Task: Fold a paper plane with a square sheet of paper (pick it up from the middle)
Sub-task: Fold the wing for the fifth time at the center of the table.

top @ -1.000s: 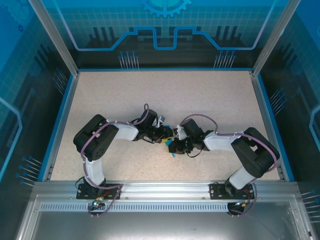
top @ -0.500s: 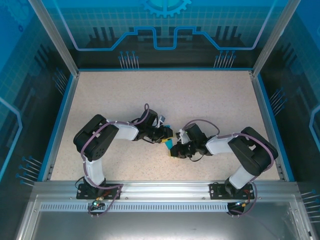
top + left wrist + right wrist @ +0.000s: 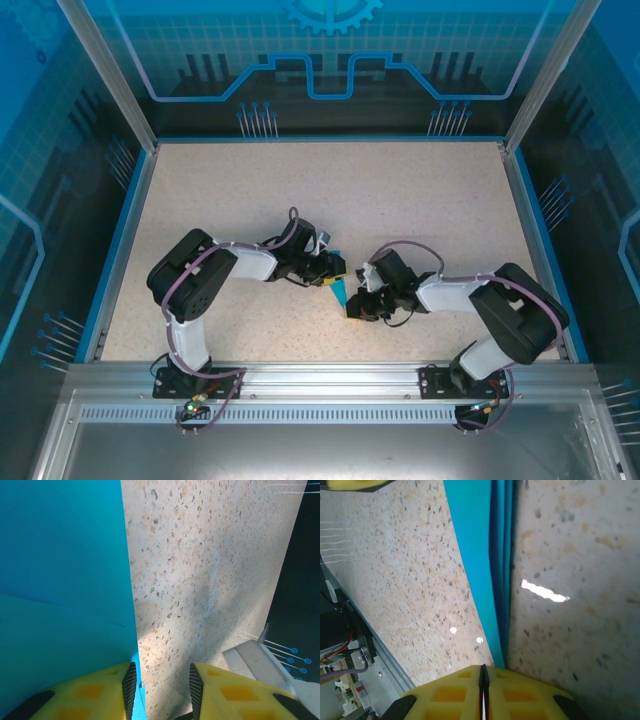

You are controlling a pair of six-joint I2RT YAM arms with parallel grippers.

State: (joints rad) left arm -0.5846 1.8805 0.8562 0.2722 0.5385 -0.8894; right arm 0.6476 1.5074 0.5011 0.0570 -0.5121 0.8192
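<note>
- Speckled beige table (image 3: 220, 200) inside a blue-walled cell, top view: both arms meet mid-table, with a small cyan-blue folded paper sheet (image 3: 340, 293) between left claw (image 3: 330, 278) and right claw (image 3: 355, 305).
- Left wrist: left claw (image 3: 160, 680) fingers apart, bare table between them; sheet (image 3: 60, 580) lies flat, one finger over its edge.
- Right wrist: right claw (image 3: 482, 680) fingers pressed together, over the sheet's (image 3: 485, 555) layered end.

From above, the paper (image 3: 339, 291) is a tiny blue sliver, its shape too small to tell, partly covered by my left gripper (image 3: 331, 279) and right gripper (image 3: 353, 304). At my left wrist it runs off the top and left edges. At my right wrist its near end vanishes under one of my closed fingers (image 3: 455, 692).
</note>
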